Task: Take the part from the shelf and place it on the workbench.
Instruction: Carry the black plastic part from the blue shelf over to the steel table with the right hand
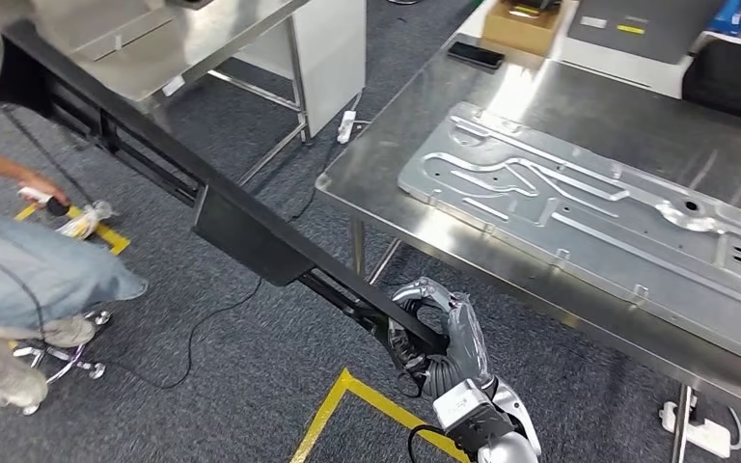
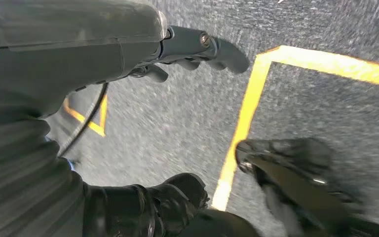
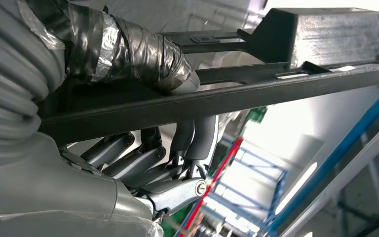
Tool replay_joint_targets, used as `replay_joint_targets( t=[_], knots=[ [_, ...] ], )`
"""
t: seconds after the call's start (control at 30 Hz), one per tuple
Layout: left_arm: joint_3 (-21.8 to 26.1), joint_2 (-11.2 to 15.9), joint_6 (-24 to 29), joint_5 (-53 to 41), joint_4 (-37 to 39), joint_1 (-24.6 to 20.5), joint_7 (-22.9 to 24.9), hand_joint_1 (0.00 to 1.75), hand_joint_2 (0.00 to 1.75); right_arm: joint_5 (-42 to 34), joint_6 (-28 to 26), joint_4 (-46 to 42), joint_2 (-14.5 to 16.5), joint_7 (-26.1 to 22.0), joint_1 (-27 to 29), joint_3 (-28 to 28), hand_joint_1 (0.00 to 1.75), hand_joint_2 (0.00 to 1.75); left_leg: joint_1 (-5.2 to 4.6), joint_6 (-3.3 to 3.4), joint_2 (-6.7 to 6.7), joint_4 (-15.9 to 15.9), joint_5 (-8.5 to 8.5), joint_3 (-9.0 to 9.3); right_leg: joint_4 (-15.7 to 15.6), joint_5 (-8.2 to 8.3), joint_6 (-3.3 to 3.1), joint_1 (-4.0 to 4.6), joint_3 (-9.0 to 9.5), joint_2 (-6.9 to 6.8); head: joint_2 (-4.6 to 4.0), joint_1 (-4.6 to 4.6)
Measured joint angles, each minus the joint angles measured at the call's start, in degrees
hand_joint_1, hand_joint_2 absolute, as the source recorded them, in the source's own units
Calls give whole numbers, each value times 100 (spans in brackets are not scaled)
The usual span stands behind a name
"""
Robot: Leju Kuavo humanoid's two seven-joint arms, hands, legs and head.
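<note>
Your right hand (image 1: 444, 338) grips one end of the long black part (image 1: 232, 217), held over the carpet beside the steel desk (image 1: 579, 106); the right wrist view shows fingers (image 3: 143, 158) wrapped beneath its rail. Your left hand (image 2: 192, 47) hangs with its fingers apart above yellow floor tape (image 2: 246, 108). A metal panel (image 1: 598, 217) lies on the desk, and a seated person (image 1: 29, 270) is at left.

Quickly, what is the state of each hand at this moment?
Left hand: holds nothing, and is open.
Right hand: closed around the long black plastic part, near its end.
</note>
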Motion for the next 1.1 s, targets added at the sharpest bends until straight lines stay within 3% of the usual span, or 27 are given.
replay_joint_targets(
  t=[0.03, 0.07, 0.13, 0.2, 0.27, 0.3, 0.37, 0.43, 0.47, 0.5, 0.53, 0.6, 0.67, 0.73, 0.8, 0.87, 0.93, 1.0, 1.03, 1.1],
  knots=[
    [0, 3, 2, -1, 0, 9, 2, 0, 175, 0, 0, 8, -1, 2, 3, -1, 173, 175, 4, -9, -6, -81, 153, -14, 25, -14, 11, -7, 2, 96, 0, 0],
    [0, 6, 3, -3, 0, 15, 3, 0, 175, 0, -1, 14, -1, 4, 4, -1, 173, 175, 12, -15, -31, -363, 393, 71, 60, -37, 29, -16, 4, 184, 0, -1],
    [1, 16, 5, -7, 0, 19, 3, 0, 175, 0, -3, 18, -1, 6, 0, -1, 173, 175, 34, -16, -218, -1068, 757, 340, 166, -103, 86, -31, -20, 326, 0, 0],
    [2, 21, 5, -10, 0, 10, 2, 0, 175, 2, -6, 20, -2, 10, -4, -1, 173, 175, 33, 17, -359, -1367, 818, 467, 237, -138, 154, -42, -70, 433, 0, 2],
    [2, 17, 3, -12, 0, -10, 3, 0, 175, 5, -12, 21, -4, 18, -2, -1, 173, 175, 26, 81, -291, -1382, 817, 478, 234, -127, 212, -49, -100, 534, 0, 2],
    [2, 14, 1, -14, -1, -17, 4, 0, 175, 6, -16, 21, -5, 21, 2, 0, 173, 175, 35, 116, -233, -1405, 829, 492, 248, -138, 236, -43, -107, 522, 0, 5],
    [2, 12, -3, -21, -2, -17, 4, 0, 175, 8, -25, 21, -11, 26, -9, 1, 173, 175, 66, 185, -113, -1463, 848, 530, 525, -303, 296, -28, -240, 289, 0, 30],
    [4, 19, -2, -27, -2, -10, 3, 0, 175, 9, -32, 24, -18, 33, -17, 2, 173, 175, 61, 223, 7, -1482, 835, 553, 1207, -621, 366, -55, -597, -22, 0, 51],
    [7, 20, -2, -28, -2, -5, 3, 0, 175, 10, -40, 27, -21, 39, -16, 2, 173, 175, 56, 224, 74, -1480, 823, 560, 1547, -733, 392, -75, -789, -91, 0, 51],
    [9, 22, -2, -27, -2, -1, 4, 0, 175, 10, -50, 33, -25, 45, -12, 2, 173, 175, 53, 222, 141, -1479, 808, 570, 1742, -750, 407, -92, -913, -121, 0, 51],
    [10, 23, -2, -27, -2, 0, 5, 0, 175, 11, -64, 40, -28, 52, -8, 2, 173, 175, 52, 215, 209, -1479, 788, 590, 1715, -649, 409, -101, -923, -138, 0, 51],
    [11, 23, -2, -26, -2, -5, 7, 0, 175, 15, -96, 50, -32, 61, -5, 2, 173, 175, 50, 190, 332, -1482, 739, 660, 1042, -232, 368, -91, -609, -247, 0, 52],
    [14, 21, -2, -26, -1, -8, 8, 0, 175, 17, -116, 50, -32, 65, -14, 2, 173, 175, 31, 144, 436, -1497, 690, 730, 359, 9, 283, -22, -265, -447, 0, 51],
    [18, 19, -2, -26, 0, -15, 10, 0, 175, 17, -125, 50, -32, 67, -18, 2, 173, 175, 15, 89, 533, -1525, 661, 776, 188, 1, 217, 36, -188, -488, 0, 50],
    [20, 20, 1, -26, 0, -34, 19, 0, 175, 35, -150, 50, -32, 80, -11, 2, 173, 175, 12, 26, 584, -1548, 626, 834, 129, 18, 163, 20, -159, -370, 0, 48],
    [22, 23, 7, -26, 0, -44, 27, 0, 175, 81, -206, 51, -31, 108, -14, 2, 173, 175, 20, -17, 375, -1334, 461, 778, 37, 40, 96, -28, -82, -288, 0, 43],
    [23, 26, 12, -26, 0, -34, 38, 0, 175, 118, -253, 56, -27, 132, -22, 4, 173, 175, 31, -25, 87, -666, 130, 440, -1, 36, 42, -47, -38, -228, 0, 36],
    [25, 26, 14, -26, 0, -11, 51, 0, 175, 134, -280, 74, -23, 151, -21, 7, 173, 175, 31, -31, 7, -21, -52, 49, 14, 13, 18, -30, -31, -149, 0, 32],
    [25, 27, 16, -26, 0, 4, 56, 0, 175, 148, -295, 85, -23, 159, -18, 7, 173, 175, 31, -30, 5, 41, 25, -34, 30, -4, 18, -23, -25, -104, 0, 32],
    [26, 33, 18, -26, 0, 21, 62, 0, 175, 188, -320, 100, -23, 171, -14, 9, 173, 175, 31, -14, 0, -479, 472, 116, 81, -54, 41, -22, -2, -35, 0, 31]
  ],
)
